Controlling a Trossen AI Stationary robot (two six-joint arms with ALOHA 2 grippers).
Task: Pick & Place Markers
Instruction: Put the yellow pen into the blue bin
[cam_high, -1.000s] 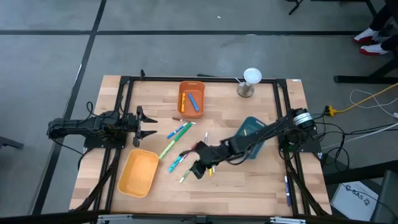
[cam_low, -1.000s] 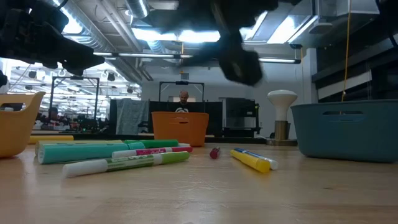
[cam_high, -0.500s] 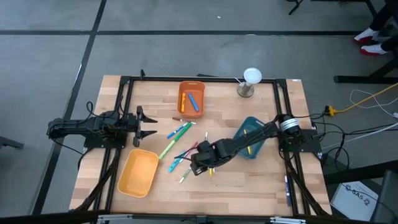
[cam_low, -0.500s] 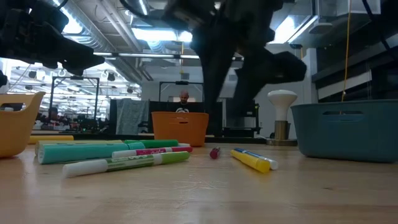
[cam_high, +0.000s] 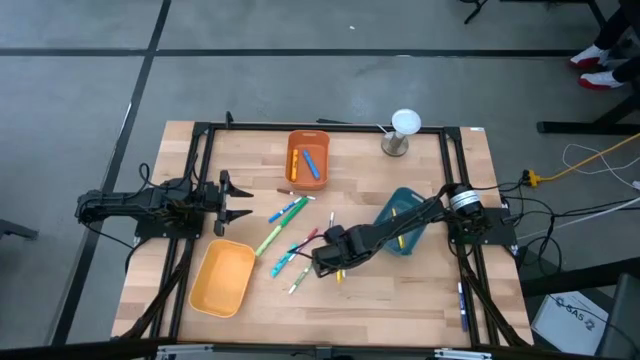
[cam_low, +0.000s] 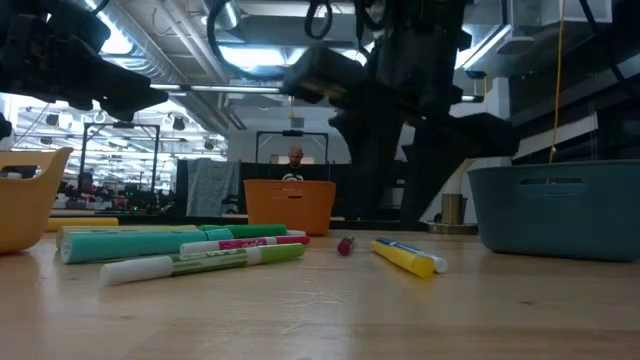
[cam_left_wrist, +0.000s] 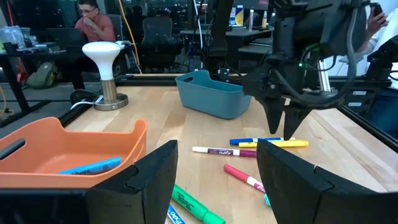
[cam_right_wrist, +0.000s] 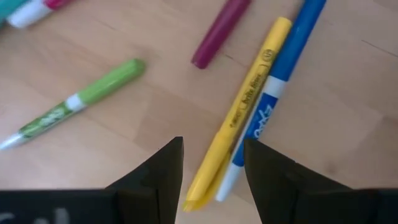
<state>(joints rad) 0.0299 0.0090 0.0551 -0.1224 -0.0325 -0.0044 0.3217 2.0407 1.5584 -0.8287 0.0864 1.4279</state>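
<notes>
The right gripper (cam_right_wrist: 211, 177) has swung down over the yellow marker (cam_right_wrist: 239, 115) beside the teal bin (cam_high: 402, 212), fingers apart, empty, ready to grasp.

- Pale, matt wooden table (cam_high: 400, 290) with fine grain.
- Smooth plastic orange bin (cam_left_wrist: 68, 152) and teal bin (cam_left_wrist: 211, 99).
- Glossy plastic yellow marker (cam_right_wrist: 239, 115), printed lettering along its barrel.
- Matt black gripper fingers (cam_right_wrist: 158, 171).

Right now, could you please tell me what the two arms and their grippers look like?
Both arms are dark, almost black, with loose black cables along them. The right arm has a silvery ring at its base joint. The left gripper and right gripper each have two flat, dark, tapering fingers. A green light glows on the right wrist.
</notes>
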